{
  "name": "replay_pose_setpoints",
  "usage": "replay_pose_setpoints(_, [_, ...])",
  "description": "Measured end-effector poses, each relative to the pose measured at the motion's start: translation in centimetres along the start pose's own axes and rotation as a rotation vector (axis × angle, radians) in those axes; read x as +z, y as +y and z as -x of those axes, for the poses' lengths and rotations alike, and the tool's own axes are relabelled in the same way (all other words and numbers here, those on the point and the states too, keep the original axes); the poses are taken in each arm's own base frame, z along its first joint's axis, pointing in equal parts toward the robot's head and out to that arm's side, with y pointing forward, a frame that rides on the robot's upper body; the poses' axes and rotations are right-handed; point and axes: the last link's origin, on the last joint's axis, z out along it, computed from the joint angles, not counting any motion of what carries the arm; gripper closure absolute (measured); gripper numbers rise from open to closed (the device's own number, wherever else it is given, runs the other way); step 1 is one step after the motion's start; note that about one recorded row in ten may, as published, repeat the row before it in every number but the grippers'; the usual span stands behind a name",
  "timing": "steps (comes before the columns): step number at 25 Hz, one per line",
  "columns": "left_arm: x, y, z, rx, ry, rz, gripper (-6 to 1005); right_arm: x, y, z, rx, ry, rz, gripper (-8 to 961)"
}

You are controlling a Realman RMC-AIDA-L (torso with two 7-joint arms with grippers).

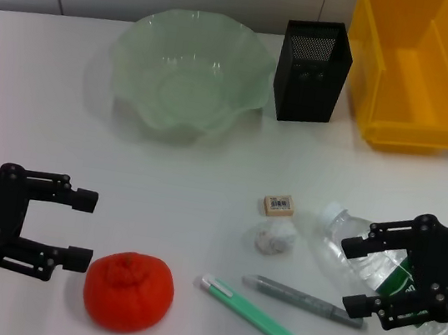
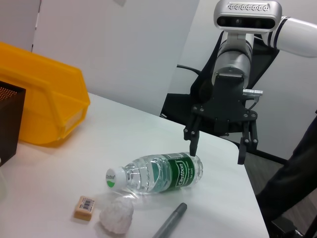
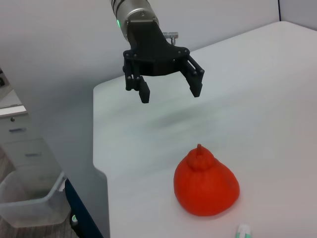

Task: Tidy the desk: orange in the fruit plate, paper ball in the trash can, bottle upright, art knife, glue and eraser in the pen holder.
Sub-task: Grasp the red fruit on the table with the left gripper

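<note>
Orange beside released left claw, right claw spread, seemingly hovering over lying bottle.

The room is evenly and brightly lit from overhead, and the white table comes close to washing out. Shadows are soft and short: a faint grey smudge lies on the table below the left gripper, and a thin dark rim sits under the orange. The bottle catches small glints on its clear plastic. The glass plate throws a pale, hazy shadow. Nearby edges look slightly soft.
</note>
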Motion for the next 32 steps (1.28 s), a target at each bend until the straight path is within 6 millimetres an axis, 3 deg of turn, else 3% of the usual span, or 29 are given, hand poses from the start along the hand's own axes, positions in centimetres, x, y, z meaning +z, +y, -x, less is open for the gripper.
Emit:
replay_pose_setpoints(19, [0.0, -0.2, -0.2, -0.018, -0.013, -0.011, 185, 0.2, -0.1, -0.3, 0.012, -0.002, 0.001, 199])
replay_pose_setpoints(25, [-0.8, -0.3, -0.3, -0.052, -0.11, -0.055, 190, 0.1, -0.2, -0.2, 0.008, 0.003, -0.003, 198])
replay_pose_setpoints(32, [0.7, -0.3, 0.3, -0.023, -0.243, -0.104, 195, 0.1, -0.3, 0.0, 0.005, 0.009, -0.001, 198])
